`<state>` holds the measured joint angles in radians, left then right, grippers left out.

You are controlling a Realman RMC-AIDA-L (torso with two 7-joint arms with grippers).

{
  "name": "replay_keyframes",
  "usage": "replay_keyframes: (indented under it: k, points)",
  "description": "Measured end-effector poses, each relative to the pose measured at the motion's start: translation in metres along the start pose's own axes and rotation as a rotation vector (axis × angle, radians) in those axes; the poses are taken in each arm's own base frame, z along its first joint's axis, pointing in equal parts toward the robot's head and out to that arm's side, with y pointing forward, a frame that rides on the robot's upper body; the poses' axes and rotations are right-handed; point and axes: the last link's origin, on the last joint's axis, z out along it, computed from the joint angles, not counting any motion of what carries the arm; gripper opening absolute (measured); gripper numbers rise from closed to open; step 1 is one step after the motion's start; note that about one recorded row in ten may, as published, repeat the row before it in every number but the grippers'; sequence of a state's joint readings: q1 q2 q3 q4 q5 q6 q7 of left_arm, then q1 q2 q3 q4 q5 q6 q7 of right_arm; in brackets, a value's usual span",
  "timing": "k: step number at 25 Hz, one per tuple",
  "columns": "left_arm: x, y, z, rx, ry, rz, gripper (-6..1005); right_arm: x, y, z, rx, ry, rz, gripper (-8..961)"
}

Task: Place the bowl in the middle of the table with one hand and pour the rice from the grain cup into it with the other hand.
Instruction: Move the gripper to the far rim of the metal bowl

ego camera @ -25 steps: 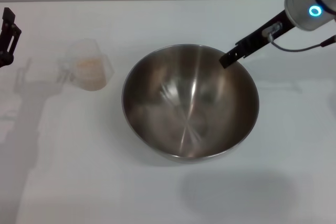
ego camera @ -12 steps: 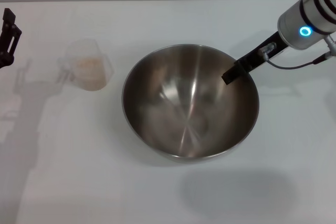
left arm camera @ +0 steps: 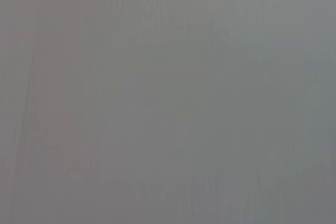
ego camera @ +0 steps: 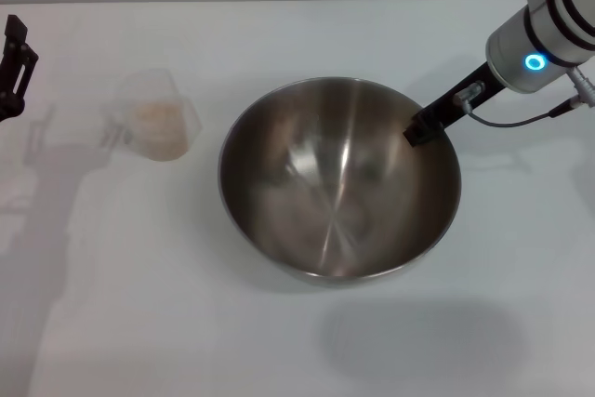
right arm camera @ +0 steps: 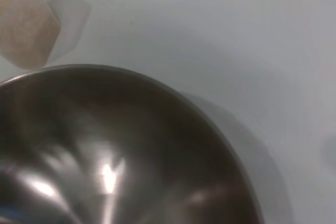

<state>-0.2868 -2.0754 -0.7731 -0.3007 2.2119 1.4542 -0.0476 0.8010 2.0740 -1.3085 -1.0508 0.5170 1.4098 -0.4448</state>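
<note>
Right gripper (ego camera: pixel 423 127): at far right rim of bowl (ego camera: pixel 316 202); black finger tip touching or just over the rim; open or closed, cannot tell. Left gripper (ego camera: pixel 13 67): parked at left table edge, state cannot tell. Bowl upright, mid-table (ego camera: pixel 521 276), empty. Grain cup (ego camera: pixel 156 125) left of bowl, apart from it, upright, holding rice (ego camera: pixel 156 120).

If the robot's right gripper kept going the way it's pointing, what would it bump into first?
Probably the bowl. The right gripper points down and toward the robot's left, over the bowl's rim on the right, so it would likely hit the shiny inside. Depth is hard to judge.
</note>
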Motion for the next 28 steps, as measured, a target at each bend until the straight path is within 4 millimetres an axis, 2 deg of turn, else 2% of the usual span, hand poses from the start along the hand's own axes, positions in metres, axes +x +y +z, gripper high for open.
replay_keyframes:
  k: [9, 12, 21, 24, 28]
  points:
    - [0.0, 0.001, 0.0, 0.0, 0.002, -0.002, 834, -0.001, 0.0, 0.0, 0.003, -0.005, -0.014, 140]
    - [0.0, 0.001, 0.0, 0.0, 0.003, -0.004, 834, -0.004, 0.0, -0.003, 0.005, -0.017, -0.019, 13]
    - [0.002, 0.001, 0.0, 0.001, 0.016, -0.006, 834, -0.016, 0.001, -0.025, 0.018, -0.115, -0.034, 4]
    - [0.004, 0.001, -0.001, 0.001, 0.025, -0.006, 834, -0.019, -0.001, -0.027, 0.021, -0.146, -0.026, 3]
    - [0.005, 0.001, -0.002, 0.002, 0.035, -0.006, 834, -0.019, -0.004, -0.019, 0.023, -0.15, -0.01, 3]
